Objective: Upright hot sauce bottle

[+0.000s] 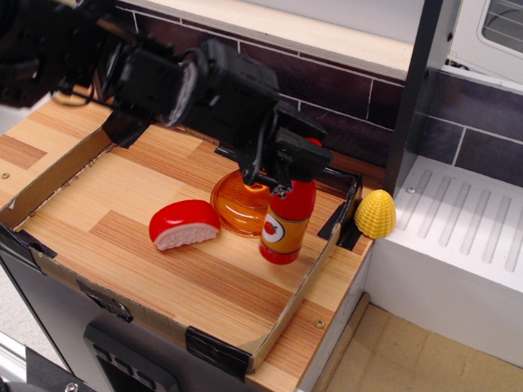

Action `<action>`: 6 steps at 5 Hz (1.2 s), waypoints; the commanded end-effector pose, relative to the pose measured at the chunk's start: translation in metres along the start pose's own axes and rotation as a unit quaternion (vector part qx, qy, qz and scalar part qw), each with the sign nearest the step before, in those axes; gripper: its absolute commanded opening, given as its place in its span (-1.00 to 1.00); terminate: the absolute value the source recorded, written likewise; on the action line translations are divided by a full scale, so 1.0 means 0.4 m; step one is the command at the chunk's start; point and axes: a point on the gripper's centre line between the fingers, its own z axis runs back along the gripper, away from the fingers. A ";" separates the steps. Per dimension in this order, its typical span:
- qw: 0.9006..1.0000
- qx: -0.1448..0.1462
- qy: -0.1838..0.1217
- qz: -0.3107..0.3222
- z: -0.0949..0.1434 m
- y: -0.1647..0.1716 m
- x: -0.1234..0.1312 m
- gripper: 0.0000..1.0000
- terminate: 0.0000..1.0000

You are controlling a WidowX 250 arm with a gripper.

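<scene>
The hot sauce bottle (285,223) is red with an orange-yellow label and a round white-and-red emblem. It stands nearly upright on the wooden tray floor (163,269), near the right cardboard wall. My black gripper (288,174) comes in from the upper left and is shut on the bottle's neck. The bottle's cap pokes out above the fingers.
An orange translucent lid (241,204) lies just left of the bottle, partly behind it. A red-and-white sushi toy (183,224) lies further left. A yellow corn toy (375,214) sits outside the tray, right of its wall. A dark brick wall (351,98) stands behind.
</scene>
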 end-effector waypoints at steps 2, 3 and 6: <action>0.998 0.056 -0.001 0.040 -0.004 0.015 -0.012 1.00 -1.00; 0.996 0.076 0.007 0.043 -0.006 0.008 -0.018 1.00 -1.00; 0.989 0.094 0.028 0.111 0.064 0.046 0.063 1.00 -1.00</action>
